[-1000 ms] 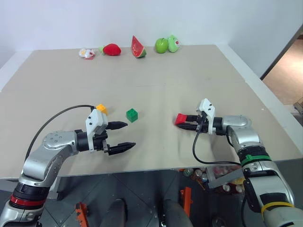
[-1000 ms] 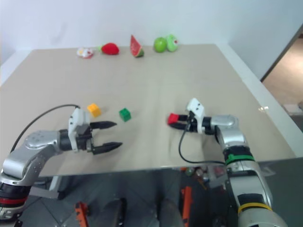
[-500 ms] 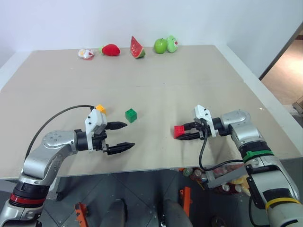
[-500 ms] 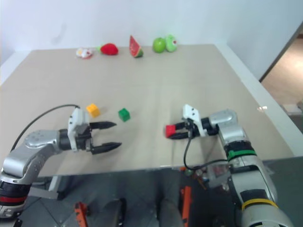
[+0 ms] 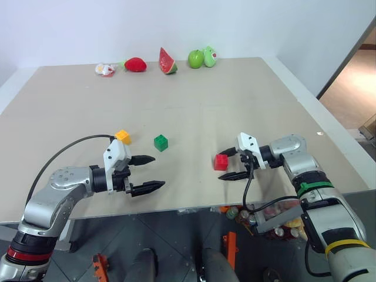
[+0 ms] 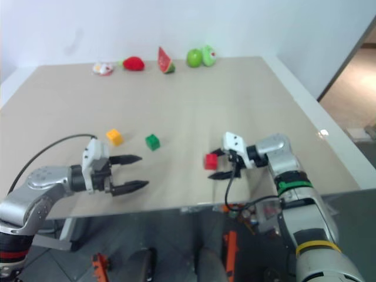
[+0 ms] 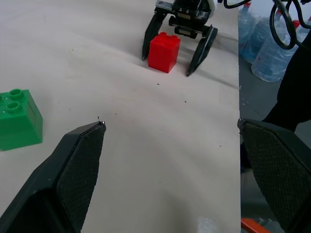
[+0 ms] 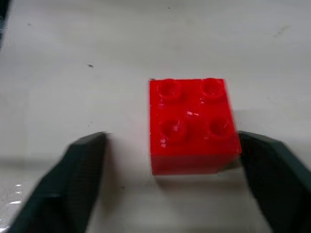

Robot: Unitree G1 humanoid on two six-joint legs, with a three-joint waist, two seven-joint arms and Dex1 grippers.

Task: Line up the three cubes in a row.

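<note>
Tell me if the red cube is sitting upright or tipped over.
Upright. The red cube rests flat on the table, studs facing up, between the open fingers of the right hand.

I see three studded cubes, all upright on the desk (image 5: 247,88), studs up. Yellow-orange cube (image 5: 123,136): leftmost, sits slightly farther back than the other two. Green cube (image 5: 161,142): just right of it, near but not touching, turned a bit off-square; two studs visible from the left wrist view. Red cube (image 5: 221,161): well to the right of green and closer to the near edge, four studs on top, resting flat on the desk between the spread fingers of the right pincer (image 5: 230,163); one finger looks to be against its side, I can't confirm contact. Cubes run roughly left to right, not a clean row.
</note>
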